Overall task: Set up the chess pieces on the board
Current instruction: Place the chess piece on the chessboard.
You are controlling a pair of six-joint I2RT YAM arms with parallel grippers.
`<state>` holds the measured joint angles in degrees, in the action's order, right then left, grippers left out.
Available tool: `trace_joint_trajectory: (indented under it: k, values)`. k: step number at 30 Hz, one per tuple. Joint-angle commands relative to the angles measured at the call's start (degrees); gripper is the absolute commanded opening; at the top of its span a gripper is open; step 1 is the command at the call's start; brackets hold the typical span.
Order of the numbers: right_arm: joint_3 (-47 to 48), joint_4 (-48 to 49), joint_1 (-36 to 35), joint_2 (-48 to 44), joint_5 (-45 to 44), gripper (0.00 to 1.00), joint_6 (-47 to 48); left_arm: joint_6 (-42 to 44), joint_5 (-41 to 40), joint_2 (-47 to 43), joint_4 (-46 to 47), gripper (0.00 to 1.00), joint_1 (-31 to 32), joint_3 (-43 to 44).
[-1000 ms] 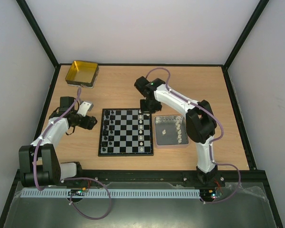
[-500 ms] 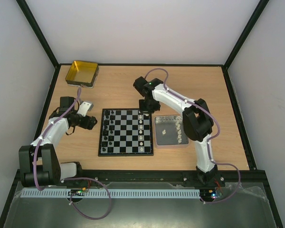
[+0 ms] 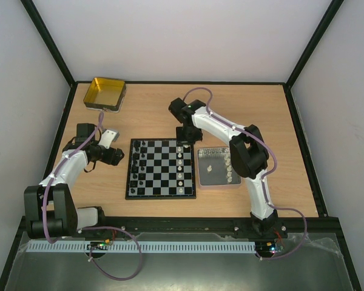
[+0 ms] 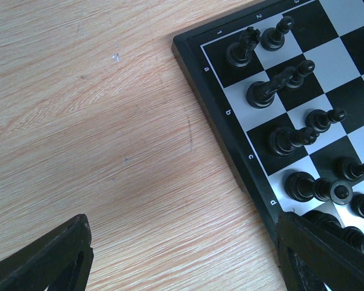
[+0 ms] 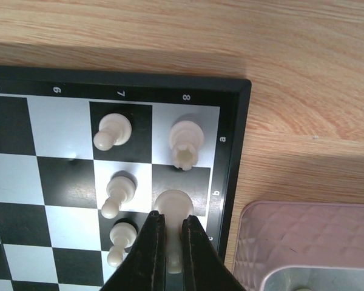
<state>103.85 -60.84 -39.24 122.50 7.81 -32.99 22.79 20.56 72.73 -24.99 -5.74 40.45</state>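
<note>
The checkered board [image 3: 161, 168] lies at the table's middle, with black pieces [image 3: 141, 163] on its left columns and white pieces [image 3: 180, 165] on its right columns. My right gripper [image 5: 173, 233] is shut on a white piece [image 5: 173, 209] standing on the b8 square at the board's far right corner [image 3: 186, 145], next to a white rook [image 5: 186, 140] and white pawns [image 5: 113, 131]. My left gripper [image 3: 113, 156] hovers open and empty over bare wood left of the board; its fingers [image 4: 54, 257] frame bare wood beside the board's edge and black pieces [image 4: 264, 91].
A silver tray [image 3: 219, 168] on a pink base holds several white pieces right of the board. A yellow tin [image 3: 104, 93] stands at the far left. A small grey block [image 3: 111, 136] is part of the left arm's wrist.
My right arm has shifted slightly left over the board's far right corner. The left arm has not moved.
</note>
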Motion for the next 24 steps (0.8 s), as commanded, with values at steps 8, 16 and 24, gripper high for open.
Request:
trace_joint_trajectory:
  k: [8, 16, 24]
  values:
    - [2.54, -0.6, -0.22, 3.03, -0.43, 0.03, 0.12, -0.11, 0.71, -0.63, -0.41, 0.82, 0.2, 0.39]
    - [2.91, -0.68, -0.15, 3.96, -0.61, 0.05, 0.21, -0.02, 0.63, -0.57, -0.41, 0.82, 0.2, 0.26]
    - [2.98, -0.77, -0.21, 4.11, -0.69, 0.1, 0.29, -0.06, 0.71, -0.57, -0.33, 0.82, 0.2, 0.32]
